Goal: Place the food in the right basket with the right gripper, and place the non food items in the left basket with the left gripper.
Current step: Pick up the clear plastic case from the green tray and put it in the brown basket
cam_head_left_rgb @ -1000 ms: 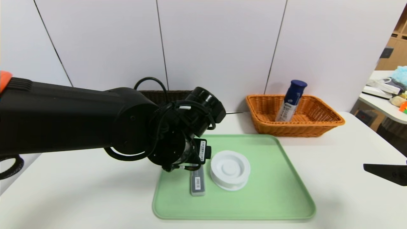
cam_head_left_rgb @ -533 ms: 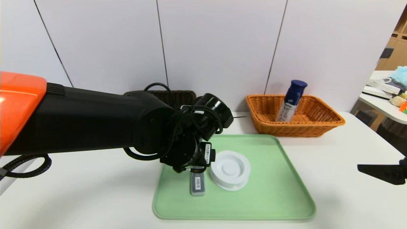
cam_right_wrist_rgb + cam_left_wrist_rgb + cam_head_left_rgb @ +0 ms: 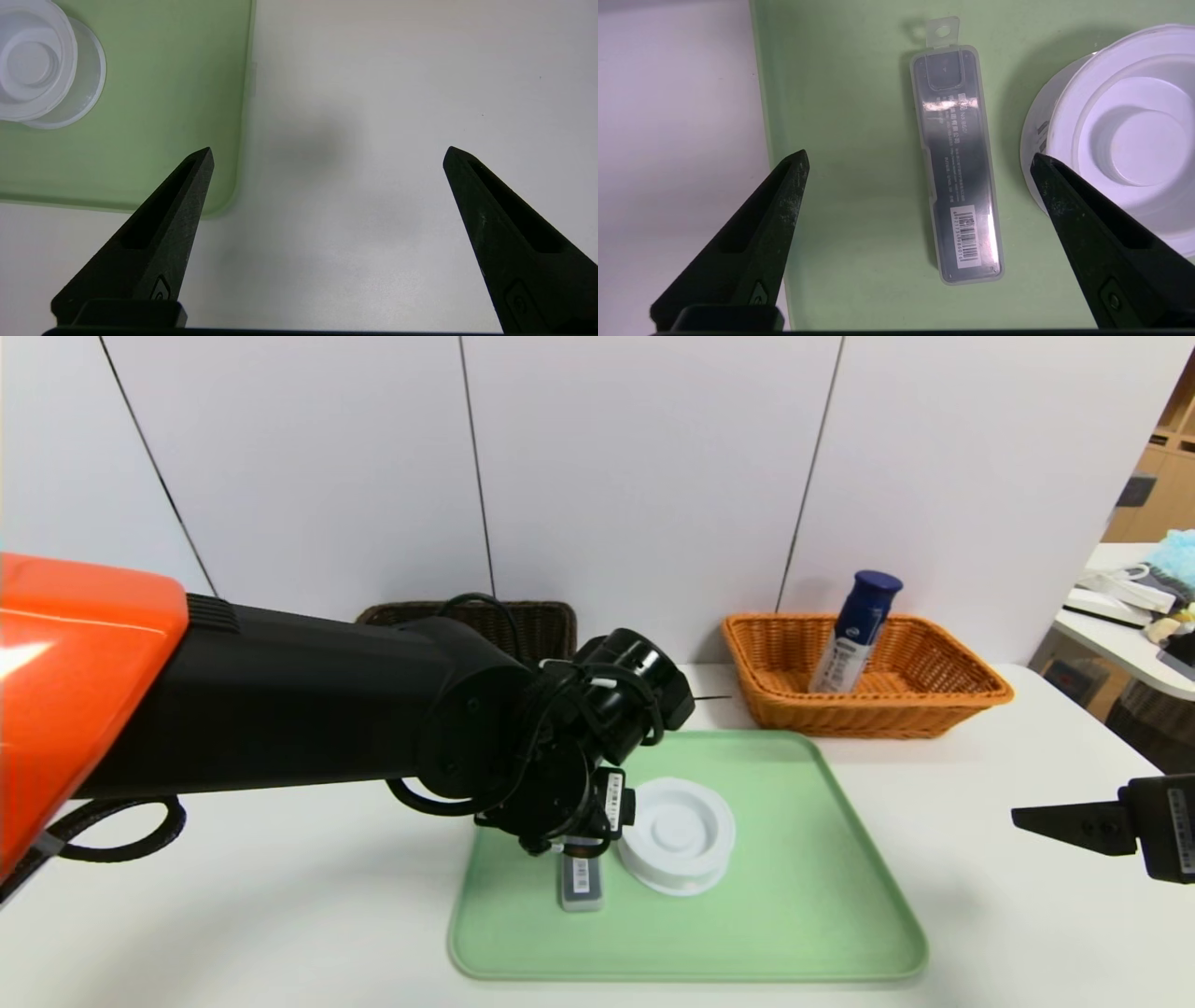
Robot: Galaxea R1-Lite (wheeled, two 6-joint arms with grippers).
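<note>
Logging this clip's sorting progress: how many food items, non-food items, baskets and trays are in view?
Food: 1, bottle in orange basket
Non-food: 2, grey case and white container, both on tray
Baskets: 2, orange and dark basket
Trays: 1, green tray
Total: 6

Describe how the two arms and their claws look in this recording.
The left arm is matte black with a large glossy orange shell, looped black cables at the wrist and a white barcode sticker by the camera mount. The left claw has two pointed, black, rough-textured fingers with slotted recesses. The right claw matches it; its black body carries a small white label.
</note>
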